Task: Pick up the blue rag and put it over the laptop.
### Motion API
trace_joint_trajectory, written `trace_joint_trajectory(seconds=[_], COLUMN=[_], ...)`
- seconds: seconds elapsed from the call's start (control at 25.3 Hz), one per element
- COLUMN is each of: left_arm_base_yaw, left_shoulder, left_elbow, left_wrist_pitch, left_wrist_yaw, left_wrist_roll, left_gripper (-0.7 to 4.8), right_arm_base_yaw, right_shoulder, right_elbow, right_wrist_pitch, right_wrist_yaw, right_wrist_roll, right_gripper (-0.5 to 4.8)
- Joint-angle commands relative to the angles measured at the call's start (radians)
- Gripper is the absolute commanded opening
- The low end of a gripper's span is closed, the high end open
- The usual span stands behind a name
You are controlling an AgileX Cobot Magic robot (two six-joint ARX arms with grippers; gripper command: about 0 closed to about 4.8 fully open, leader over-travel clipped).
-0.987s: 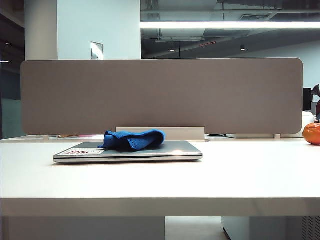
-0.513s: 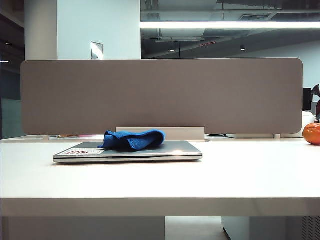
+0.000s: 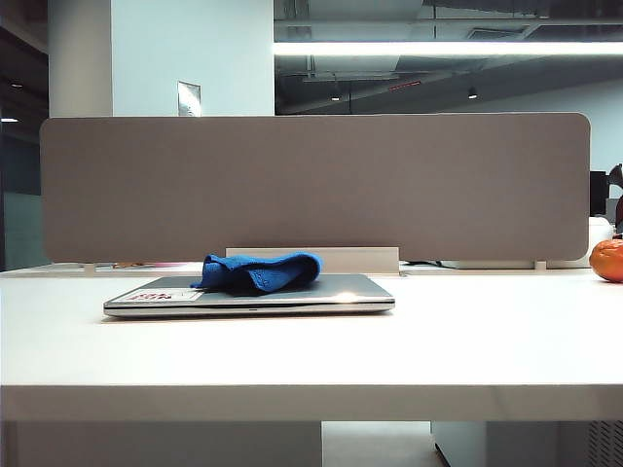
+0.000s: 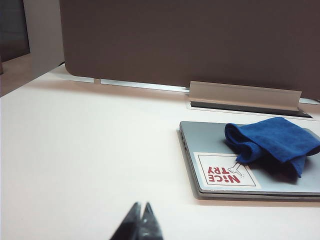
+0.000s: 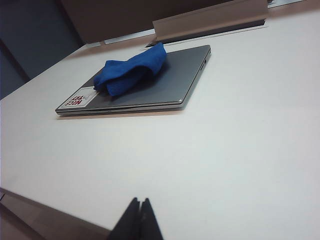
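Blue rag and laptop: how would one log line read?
blue rag: bunched on laptop | left gripper: shut, clear | right gripper: shut, clear

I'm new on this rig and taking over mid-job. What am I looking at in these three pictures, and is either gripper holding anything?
It is a two-armed robot. One picture comes from a fixed camera facing the white table; the other two come from cameras on each wrist. The closed laptop lies on the table with the blue rag bunched on its lid, beside a sticker. An orange object sits at the far right. The left gripper and right gripper are both shut, hold nothing, and sit back from the laptop.
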Motion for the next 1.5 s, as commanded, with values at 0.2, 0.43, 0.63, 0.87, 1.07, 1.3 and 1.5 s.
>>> trace_joint_trajectory(seconds=[0.2,0.43,0.63,0.87,1.07,1.3,1.5], left_arm_base_yaw=[0.000,0.000,0.000,0.000,0.000,0.000,0.000], left_shoulder=[0.001,0.001,0.001,0.001,0.001,0.001,0.001], left_elbow=[0.003,0.003,0.003,0.003,0.003,0.003,0.003], left_wrist_pitch=[0.006,0.006,0.006,0.006,0.006,0.006,0.006], left_wrist_yaw=[0.006,0.006,0.006,0.006,0.006,0.006,0.006], left_wrist_roll=[-0.001,-0.001,-0.001,-0.001,-0.001,-0.001,-0.001], left_gripper=[-0.05,-0.05,-0.05,-0.05,-0.05,-0.05,-0.05], right_arm_base_yaw=[0.001,0.001,0.001,0.000,0.000,0.001,0.001], right_shoulder=[-0.002,-0.002,-0.002,-0.003,-0.003,-0.003,-0.003], right_elbow=[-0.004,-0.004,-0.005,-0.005,-0.005,-0.005,-0.005], right_wrist_pitch=[0.042,0.121,0.111,0.101,0.098,0.086,0.084], right_wrist_yaw=[0.080,0.375,0.498,0.514,0.514,0.514,0.514], right_wrist_roll=[-0.131,-0.122,-0.134,-0.175,-0.178,-0.179,-0.178], right_gripper=[0.00,0.00,0.00,0.00,0.00,0.00,0.00])
